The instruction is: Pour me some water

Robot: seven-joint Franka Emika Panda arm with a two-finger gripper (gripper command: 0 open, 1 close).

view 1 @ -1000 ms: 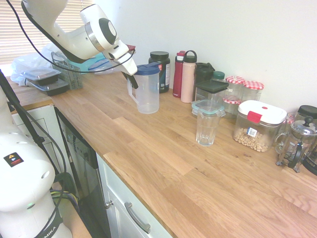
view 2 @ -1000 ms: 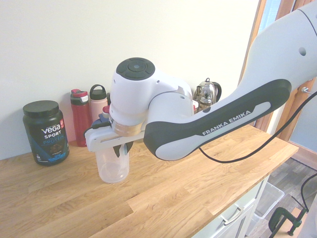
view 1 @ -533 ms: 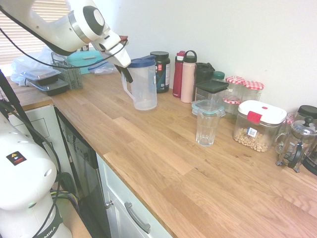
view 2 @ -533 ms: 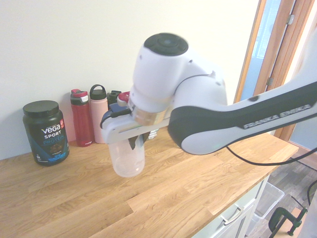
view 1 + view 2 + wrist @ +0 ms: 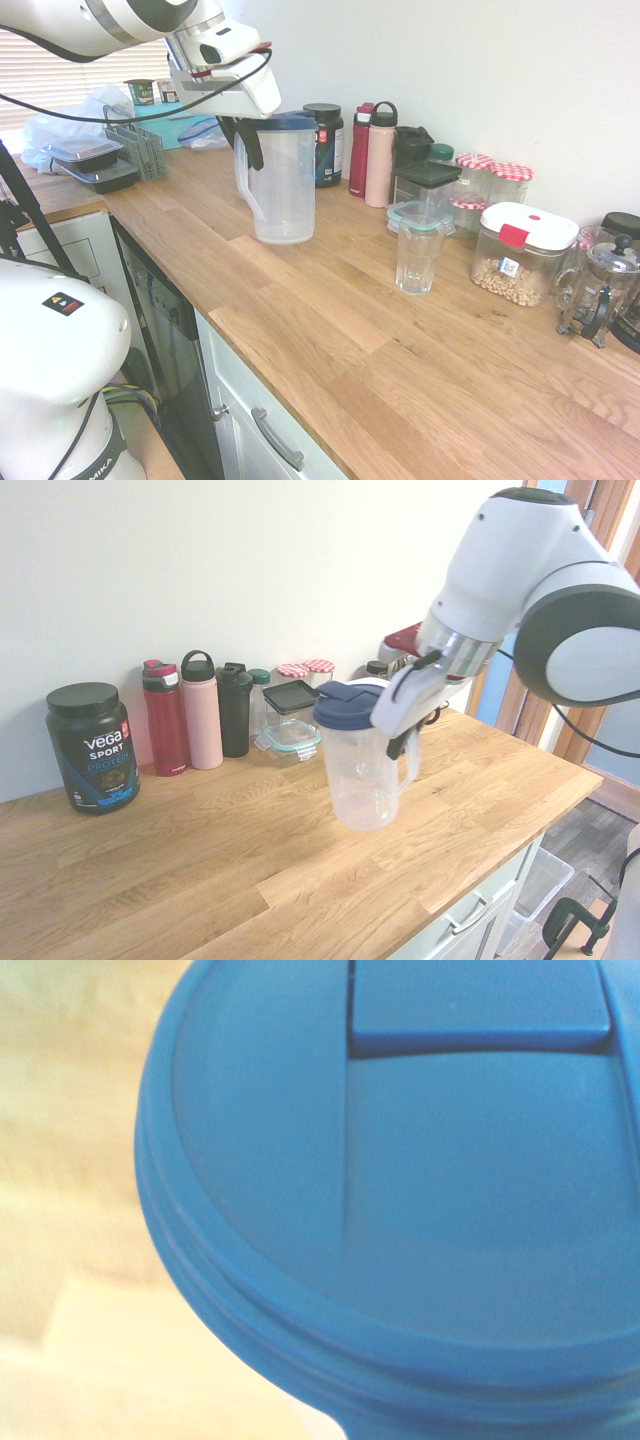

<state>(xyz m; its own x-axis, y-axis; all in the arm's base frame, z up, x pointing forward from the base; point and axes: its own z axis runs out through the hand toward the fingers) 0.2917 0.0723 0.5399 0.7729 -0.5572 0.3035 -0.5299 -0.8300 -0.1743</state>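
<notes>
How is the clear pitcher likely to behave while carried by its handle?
The pitcher, which the gripper holds by its handle, hangs slightly tilted in the second exterior view, so it may swing. It looks like thin, fairly stiff plastic. Any water inside is hard to make out, so its weight is uncertain.

Bare wooden counter (image 5: 330, 330) runs open across the frame's middle and lower right, while the far edge along the wall is blocked by bottles (image 5: 372, 152), jars (image 5: 497, 185), a lidded container (image 5: 522, 252) and the glass (image 5: 418, 255) just before them.
</notes>
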